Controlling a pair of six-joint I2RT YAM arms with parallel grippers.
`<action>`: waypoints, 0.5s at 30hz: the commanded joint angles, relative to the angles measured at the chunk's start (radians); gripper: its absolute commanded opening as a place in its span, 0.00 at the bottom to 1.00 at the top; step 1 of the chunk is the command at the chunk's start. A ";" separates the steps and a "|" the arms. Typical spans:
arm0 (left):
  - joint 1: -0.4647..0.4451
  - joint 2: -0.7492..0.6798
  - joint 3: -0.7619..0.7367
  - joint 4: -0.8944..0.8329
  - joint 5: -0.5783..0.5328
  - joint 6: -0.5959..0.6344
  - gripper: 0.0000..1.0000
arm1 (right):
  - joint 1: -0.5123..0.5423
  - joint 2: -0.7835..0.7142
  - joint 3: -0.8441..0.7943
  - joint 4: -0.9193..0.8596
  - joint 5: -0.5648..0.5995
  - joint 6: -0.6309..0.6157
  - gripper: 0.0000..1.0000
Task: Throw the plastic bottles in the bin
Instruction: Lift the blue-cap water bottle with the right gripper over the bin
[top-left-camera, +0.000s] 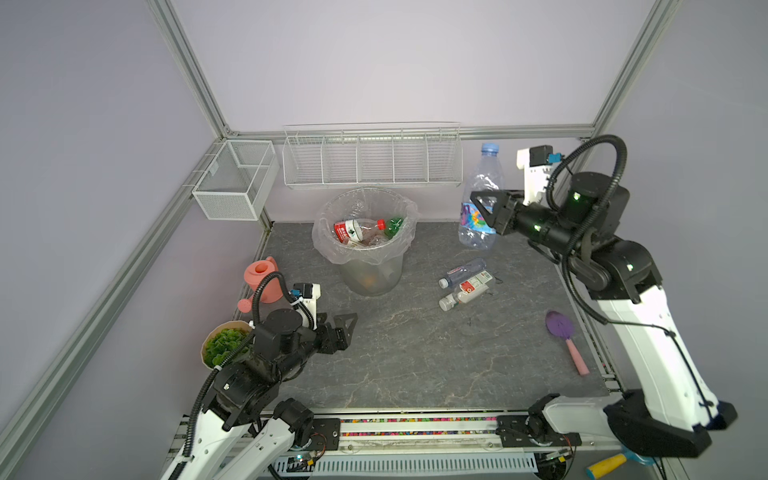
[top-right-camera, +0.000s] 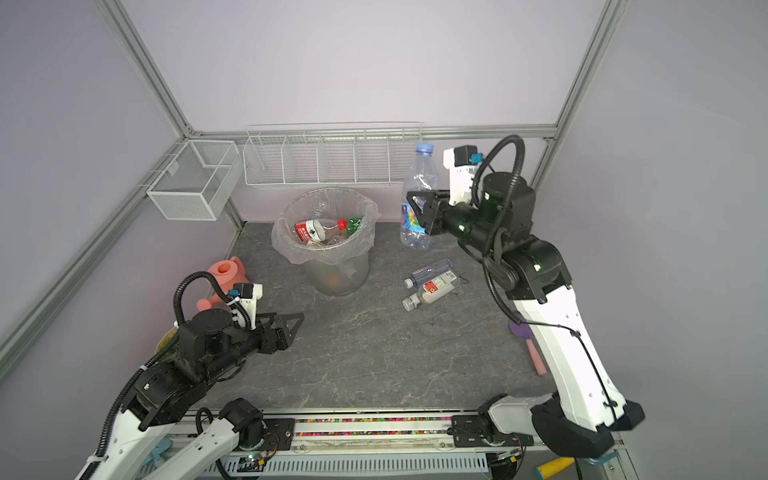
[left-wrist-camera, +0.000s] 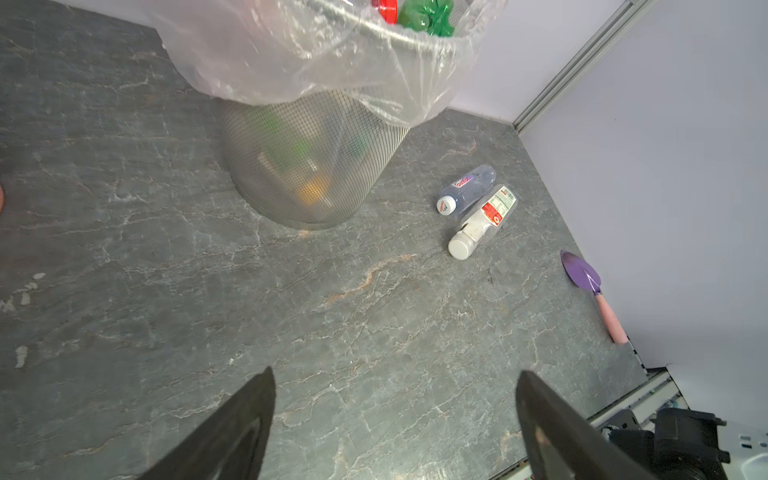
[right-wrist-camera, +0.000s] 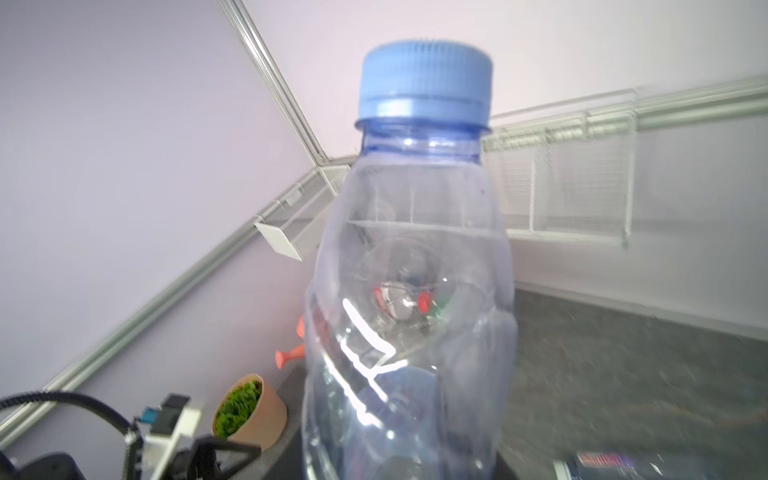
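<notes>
A large clear plastic bottle (top-left-camera: 486, 174) (top-right-camera: 420, 178) with a blue cap stands upright above the back right of the table, and my right gripper (top-left-camera: 478, 212) (top-right-camera: 413, 212) is shut on its colourful label. The bottle (right-wrist-camera: 415, 249) fills the right wrist view and hides the jaws. The bin (top-left-camera: 370, 274) (top-right-camera: 336, 274) (left-wrist-camera: 307, 166) stands at the back centre, to the left of the held bottle. It holds a red-labelled bottle (top-left-camera: 353, 230) and a green one (top-left-camera: 394, 225). Two small bottles (top-left-camera: 463, 272) (top-left-camera: 465, 293) (left-wrist-camera: 467, 189) (left-wrist-camera: 484, 220) lie side by side right of the bin. My left gripper (top-left-camera: 343, 322) (top-right-camera: 286, 320) (left-wrist-camera: 395, 372) is open and empty at the front left.
A pink watering can (top-left-camera: 264, 282) and a potted green plant (top-left-camera: 224, 345) sit by the left arm. A purple trowel with a pink handle (top-left-camera: 565, 336) (left-wrist-camera: 594, 286) lies near the right edge. White wire baskets (top-left-camera: 372, 160) (top-left-camera: 235, 178) hang on the back and left walls.
</notes>
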 joint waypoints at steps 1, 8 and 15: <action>-0.028 -0.039 -0.037 0.002 -0.007 -0.063 0.90 | 0.054 0.181 0.186 0.095 -0.048 0.028 0.24; -0.091 -0.073 -0.074 -0.014 -0.044 -0.114 0.89 | 0.133 0.642 0.672 0.042 -0.032 0.035 0.25; -0.092 -0.098 -0.052 -0.054 -0.061 -0.103 0.89 | 0.173 0.833 0.742 0.073 0.015 0.014 0.69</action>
